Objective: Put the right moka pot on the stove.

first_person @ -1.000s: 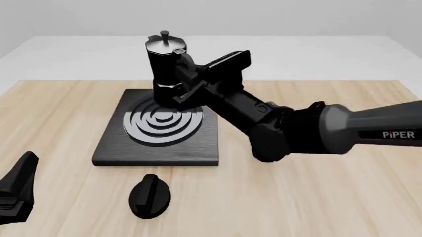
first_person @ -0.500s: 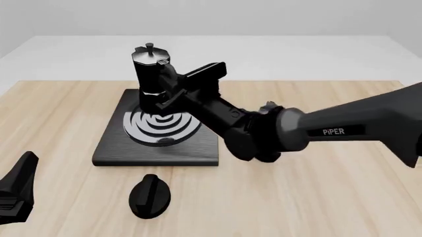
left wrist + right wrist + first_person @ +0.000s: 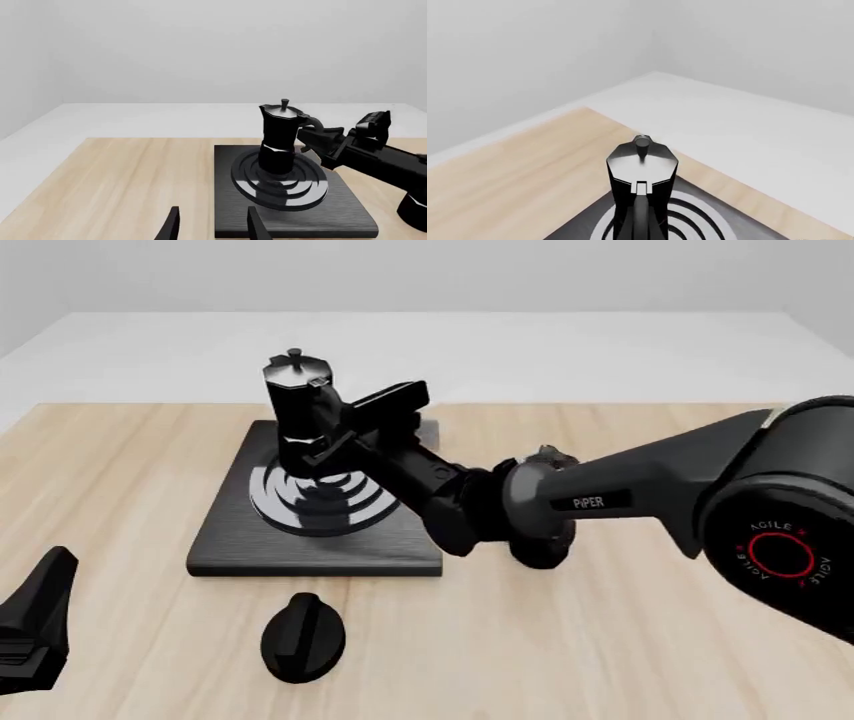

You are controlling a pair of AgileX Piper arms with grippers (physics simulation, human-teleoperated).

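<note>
The right moka pot (image 3: 299, 405) is black and faceted, with a silvery lid and a small knob. It stands upright, low over the burner rings of the stove (image 3: 227, 540), its shadow falling on the rings. My right gripper (image 3: 342, 440) is shut on the pot's handle from the right side. The left wrist view shows the pot (image 3: 279, 140) over the stove (image 3: 350, 212), with the right gripper (image 3: 315, 137) at its handle. The right wrist view looks straight at the pot (image 3: 640, 175) above the rings (image 3: 707, 222). My left gripper (image 3: 212, 227) is open, near the front left of the table (image 3: 34, 625).
A small black oval knob (image 3: 304, 636) lies on the wooden table in front of the stove. The right arm (image 3: 601, 500) stretches across the table from the right, over the stove's right edge.
The right arm has carried the pot leftward and downward, from above the stove's back edge to low over the burner rings. The left gripper has stayed still.
</note>
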